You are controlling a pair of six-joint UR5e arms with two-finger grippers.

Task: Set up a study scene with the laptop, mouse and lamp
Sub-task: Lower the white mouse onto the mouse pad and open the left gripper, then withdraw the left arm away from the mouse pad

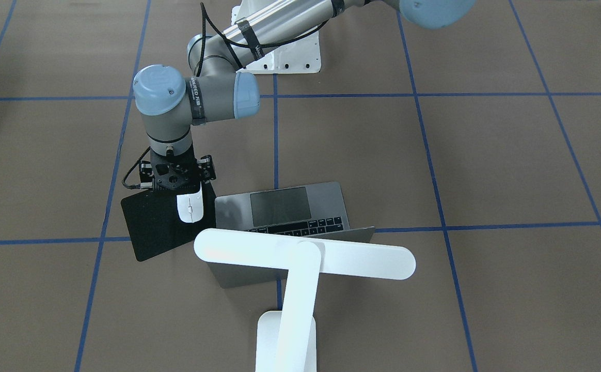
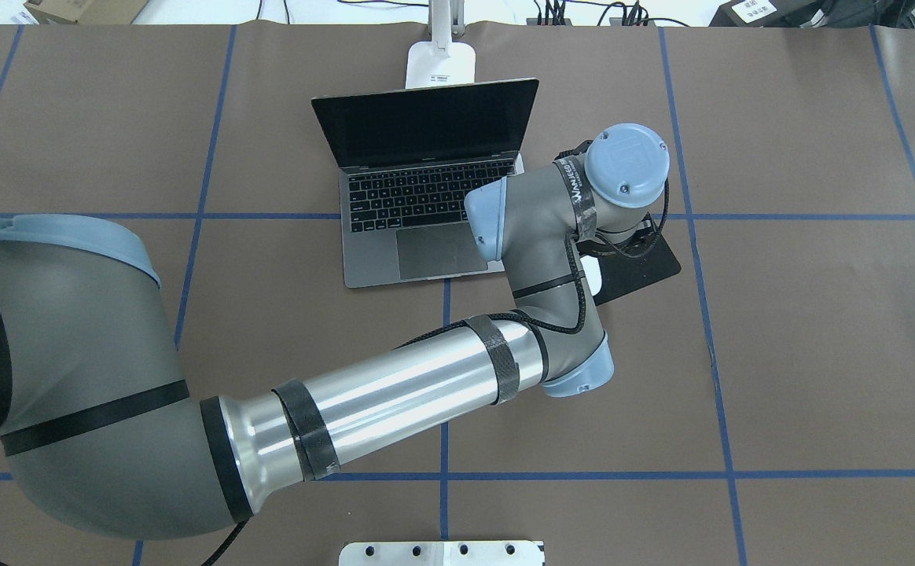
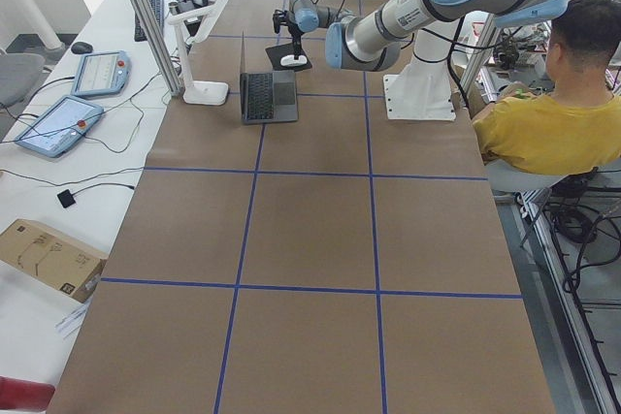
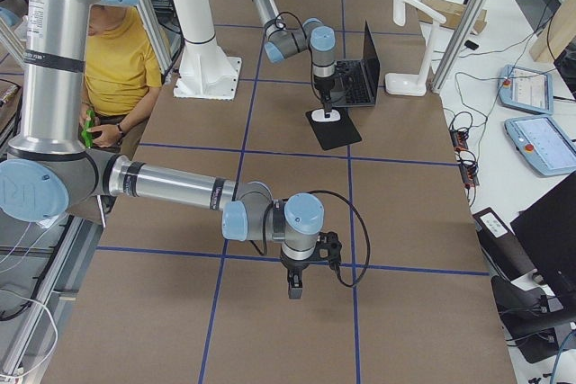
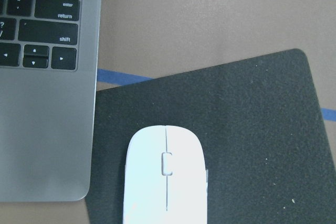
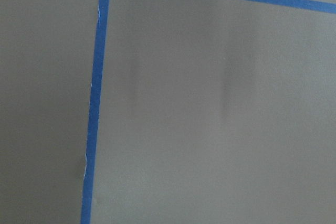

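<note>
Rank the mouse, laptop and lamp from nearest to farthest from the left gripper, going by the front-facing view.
1. Mouse, just below the left gripper, on the black pad.
2. Laptop, beside the pad on the robot's left.
3. Lamp, beyond the laptop's screen, farthest from the robot.

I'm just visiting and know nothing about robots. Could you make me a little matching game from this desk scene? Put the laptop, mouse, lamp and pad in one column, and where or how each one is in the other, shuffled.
Column one:
1. laptop
2. mouse
3. lamp
4. pad

Column two:
A. white, stands behind the open screen
B. black, lies flat beside the laptop
C. open, screen dark
D. rests on the pad

Pairs: 1-C, 2-D, 3-A, 4-B.
</note>
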